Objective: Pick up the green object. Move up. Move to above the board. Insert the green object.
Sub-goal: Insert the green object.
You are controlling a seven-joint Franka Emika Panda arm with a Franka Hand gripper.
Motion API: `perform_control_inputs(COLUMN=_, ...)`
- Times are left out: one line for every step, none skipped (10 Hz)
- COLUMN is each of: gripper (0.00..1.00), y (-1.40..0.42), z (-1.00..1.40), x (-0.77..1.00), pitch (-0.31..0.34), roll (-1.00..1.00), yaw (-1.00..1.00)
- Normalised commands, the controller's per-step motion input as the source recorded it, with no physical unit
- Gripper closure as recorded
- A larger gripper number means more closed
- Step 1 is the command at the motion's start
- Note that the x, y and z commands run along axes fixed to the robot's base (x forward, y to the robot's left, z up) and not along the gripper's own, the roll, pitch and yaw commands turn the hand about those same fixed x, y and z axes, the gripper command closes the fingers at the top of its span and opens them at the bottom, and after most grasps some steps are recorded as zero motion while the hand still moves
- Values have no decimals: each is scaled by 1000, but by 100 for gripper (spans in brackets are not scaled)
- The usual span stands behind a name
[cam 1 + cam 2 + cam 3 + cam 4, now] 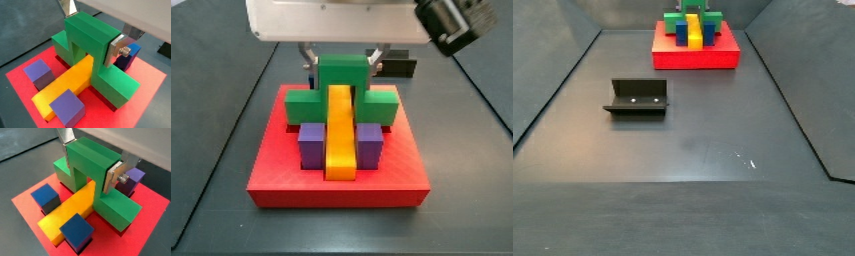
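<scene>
The green object (100, 37) is a bridge-shaped block with a low foot on each side. It is held upright just above the red board (20, 72) and straddles the yellow bar (67, 85). It shows in both wrist views (100, 163) and both side views (341, 78) (691, 12). My gripper (92, 29) is above the board, with one silver finger (115, 47) flat against each side of the block's top. It also shows in a wrist view (90, 159) and a side view (342, 62). The jaws are shut on the green object.
Purple-blue cubes (39, 74) (67, 107) sit beside the yellow bar, and another (130, 54) is behind the green foot. The board (694, 55) lies at the far end of the dark floor. The fixture (637, 98) stands nearer, to the left.
</scene>
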Motion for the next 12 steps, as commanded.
perform_control_inputs(gripper=100, y=0, z=-237, x=-174, pitch=-33, roll=190, yaw=0)
perform_control_inputs(gripper=100, y=-23, z=-326, x=-231, pitch=-94, roll=89, yaw=0)
perform_control_inputs(gripper=100, y=-131, z=-446, x=-237, pitch=-109, roll=40, yaw=-14)
perform_control_inputs(gripper=100, y=-169, z=-460, x=-180, pitch=-110, roll=0, yaw=-43)
perform_control_inputs(gripper=100, y=-191, z=-474, x=-111, pitch=-121, roll=0, yaw=-43)
perform_control_inputs(gripper=100, y=-103, z=-523, x=-71, pitch=-121, roll=0, yaw=-40)
perform_control_inputs(gripper=100, y=0, z=-506, x=-37, pitch=-106, roll=11, yaw=0)
perform_control_inputs(gripper=100, y=57, z=-780, x=0, pitch=-127, roll=41, yaw=0)
perform_control_inputs(gripper=100, y=194, z=-843, x=0, pitch=-130, roll=84, yaw=49)
perform_control_inputs(gripper=100, y=120, z=-760, x=-9, pitch=-131, roll=117, yaw=34)
perform_control_inputs(gripper=100, y=140, z=-674, x=-29, pitch=-130, roll=131, yaw=46)
perform_control_inputs(gripper=100, y=77, z=-591, x=-80, pitch=-147, roll=106, yaw=17)
